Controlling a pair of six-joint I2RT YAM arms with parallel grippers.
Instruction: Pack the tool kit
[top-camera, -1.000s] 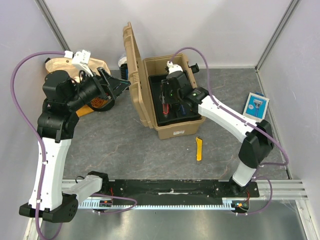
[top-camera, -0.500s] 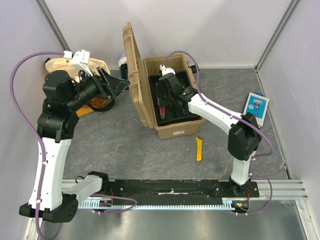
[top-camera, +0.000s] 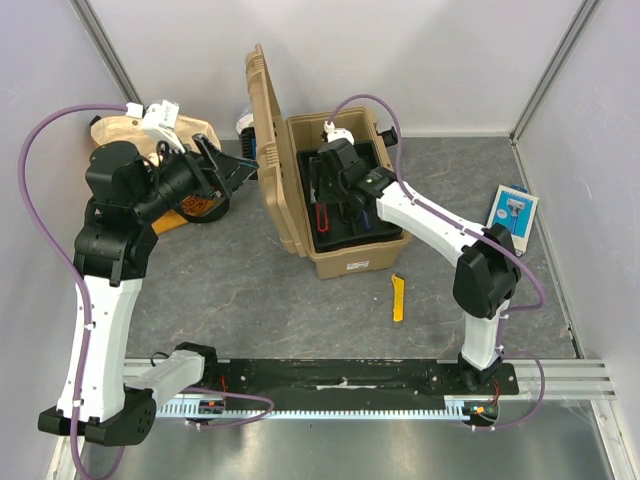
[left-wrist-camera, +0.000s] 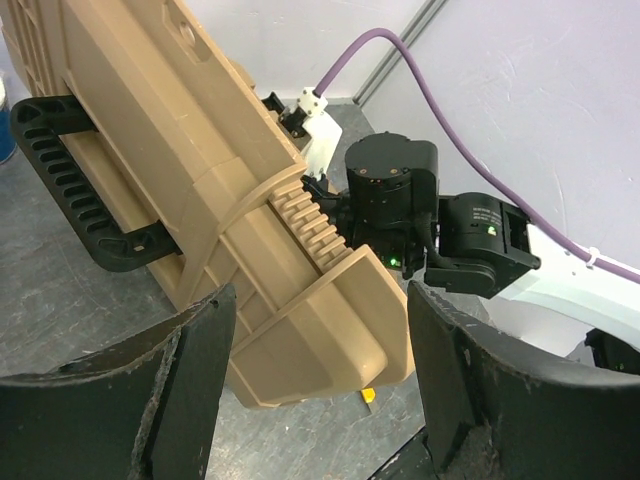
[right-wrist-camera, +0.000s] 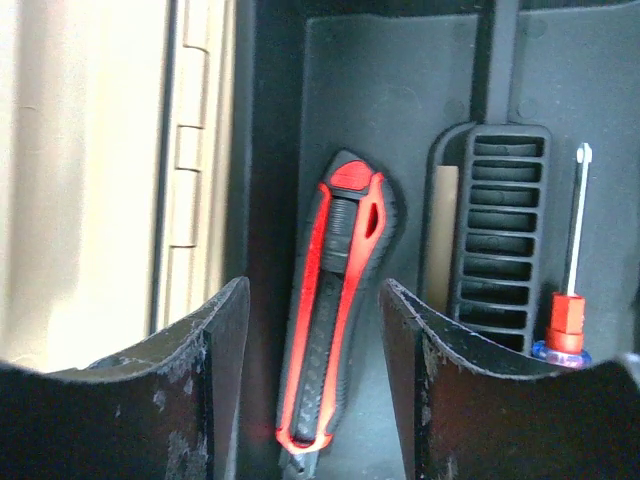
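Right wrist view: right gripper jaws parted, gripping nothing, poised over red cutter lying in black inner tray of toolbox. Left gripper wide open, empty, beside raised lid. Yellow cutter on table.

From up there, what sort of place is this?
Likely a robot test cell: left arm and right arm bolted to a black rail, bare pale walls around the grey table, a tan toolbox set out.
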